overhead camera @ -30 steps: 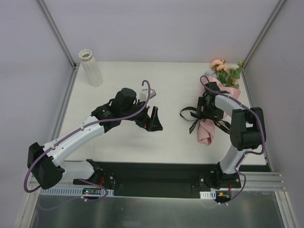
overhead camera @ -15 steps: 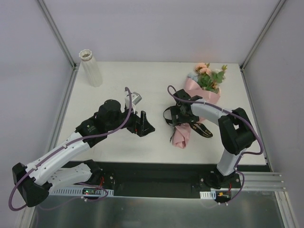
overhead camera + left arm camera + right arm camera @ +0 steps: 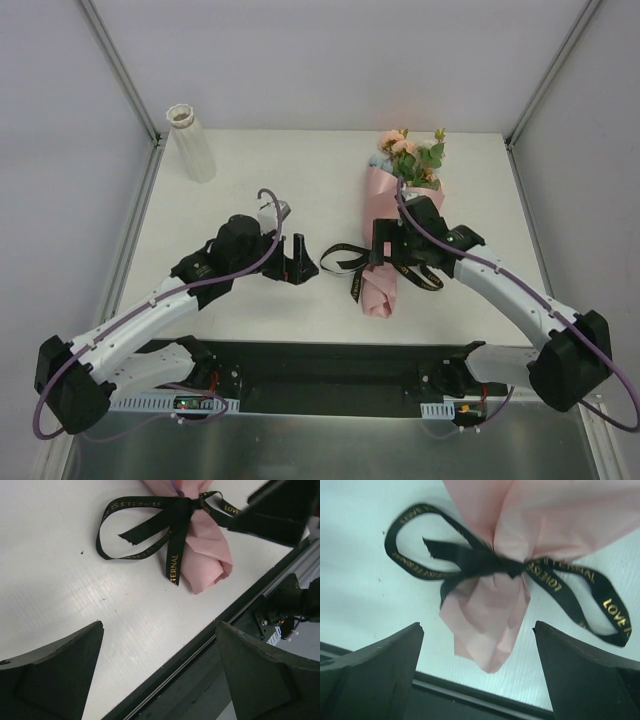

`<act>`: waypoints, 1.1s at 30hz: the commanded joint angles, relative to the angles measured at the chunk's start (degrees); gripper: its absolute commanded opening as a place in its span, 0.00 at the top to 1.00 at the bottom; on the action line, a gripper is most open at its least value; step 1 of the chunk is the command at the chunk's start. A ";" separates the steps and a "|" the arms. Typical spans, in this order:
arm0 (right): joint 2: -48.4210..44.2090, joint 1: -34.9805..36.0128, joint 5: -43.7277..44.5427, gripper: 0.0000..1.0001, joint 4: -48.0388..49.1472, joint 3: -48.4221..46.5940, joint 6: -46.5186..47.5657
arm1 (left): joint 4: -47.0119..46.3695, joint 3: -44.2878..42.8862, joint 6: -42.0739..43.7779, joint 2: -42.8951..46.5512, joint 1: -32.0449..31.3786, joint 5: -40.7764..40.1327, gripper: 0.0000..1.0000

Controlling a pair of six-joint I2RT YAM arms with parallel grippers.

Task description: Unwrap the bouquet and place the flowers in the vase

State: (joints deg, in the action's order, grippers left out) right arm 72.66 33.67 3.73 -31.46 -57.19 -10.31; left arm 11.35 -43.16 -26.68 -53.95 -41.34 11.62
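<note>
- Our left gripper [image 3: 303, 262] hangs low over the white table [image 3: 250, 190], fingers spread wide with only bare surface between them.
- Our right gripper [image 3: 391, 243] sits above the bouquet [image 3: 377, 195], jaws likewise wide apart. From its wrist camera we see the pink paper tail between the fingers, with a gap on each side.
- The bouquet lies flat right of centre, tied and wrapped. The flowers [image 3: 410, 157] point toward the far edge, and the folded tail stops just short of the near edge, where a black rail [image 3: 330, 365] runs.
- A black ribbon [image 3: 174, 560] is knotted in a bow around the paper's neck. One loop reaches out toward the left gripper, near it but apart.
- Gold lettering on the ribbon reads "IS ETERNAL" along that loop, "ETERNAL" down a hanging tail and "LOVE" on the opposite side.
- The vase [image 3: 190, 143] stands upright in the far left corner, close to the side wall [image 3: 70, 150] and well apart from both arms. Open tabletop lies between it and the left gripper.
- Right of the bouquet, our right arm stretches across the white surface out past the table's right edge.
</note>
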 commanded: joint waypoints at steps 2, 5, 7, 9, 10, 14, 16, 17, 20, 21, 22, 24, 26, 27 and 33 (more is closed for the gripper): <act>-7.52 -0.10 -6.26 0.04 -1.85 7.52 -3.41 | -2.56 -1.49 1.01 -9.31 4.16 9.73 0.15; -11.13 -0.01 -6.54 0.04 -1.67 10.95 -2.79 | -2.65 -3.15 3.29 -15.46 4.16 13.16 0.38; -12.98 -0.10 -5.23 0.03 -1.59 12.79 -2.70 | -2.65 -5.26 3.38 -19.67 2.77 13.87 0.47; -15.52 -0.10 -1.99 0.01 -0.10 14.20 -3.14 | -3.35 -6.93 3.30 -22.32 0.66 12.73 0.51; -16.49 -0.01 -0.23 0.02 -0.09 15.08 -4.53 | -4.05 -8.77 2.86 -25.03 -0.48 12.55 0.51; -25.34 -0.88 10.40 0.22 -1.14 17.37 -8.76 | -6.61 -14.66 2.07 -32.69 -5.93 11.16 0.52; -28.09 -2.11 11.48 0.33 -1.06 18.60 -9.03 | -7.40 -17.30 1.81 -36.47 -6.47 9.66 0.56; -28.80 -2.99 11.22 0.39 -1.23 19.13 -8.07 | -7.66 -18.18 1.80 -37.62 -6.64 9.30 0.66; -28.55 -7.64 6.93 0.39 -2.64 18.26 -5.44 | -7.58 -21.35 2.33 -42.10 -7.08 8.43 0.73; -26.63 -8.96 5.60 0.38 -2.81 17.99 -4.73 | -7.49 -21.79 2.33 -43.42 -7.52 7.03 0.72; -25.56 -11.15 4.55 0.38 -3.25 17.64 -4.29 | -7.57 -22.23 2.33 -43.78 -7.70 6.23 0.72; -23.62 -13.27 2.26 0.38 -3.34 17.37 -3.58 | -7.58 -22.41 2.24 -44.65 -8.31 4.30 0.67; -23.97 -15.73 0.59 0.38 -2.56 17.81 -3.23 | -7.58 -23.37 1.46 -45.45 -9.02 3.94 0.65; -24.23 -16.26 0.06 0.38 -2.12 18.51 -2.97 | -7.40 -23.81 1.10 -46.58 -9.28 4.03 0.65; -23.45 -18.11 -1.53 0.38 -1.06 19.04 -1.21 | -6.87 -26.45 -2.24 -50.36 -10.69 1.30 0.81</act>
State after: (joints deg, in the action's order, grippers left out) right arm 49.04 16.34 4.64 -33.63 -38.44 -13.32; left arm 4.97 -66.63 -26.50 -102.59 -51.11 15.68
